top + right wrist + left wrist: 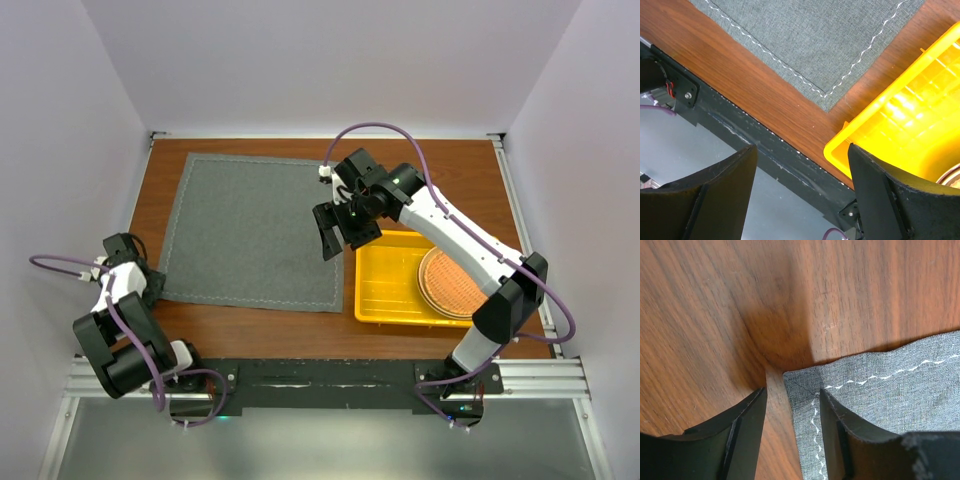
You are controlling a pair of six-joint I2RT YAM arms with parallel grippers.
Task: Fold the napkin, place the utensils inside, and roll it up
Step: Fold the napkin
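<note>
The dark grey napkin (250,228) lies spread flat on the wooden table. My left gripper (152,287) is low at the napkin's near left corner. In the left wrist view the left gripper (792,410) is open astride that corner: one finger (840,430) stands on the napkin (890,385), the other finger (742,430) on bare wood. My right gripper (345,238) hangs open and empty above the napkin's right edge. In the right wrist view the right gripper (801,147) looks down on the napkin's near right corner (815,40). No teal utensils are in view.
A yellow tray (385,290) stands right of the napkin and holds a round woven orange-brown mat (455,283). The tray's corner (900,115) also shows in the right wrist view. The black front rail (320,380) runs along the table's near edge. White walls enclose the table.
</note>
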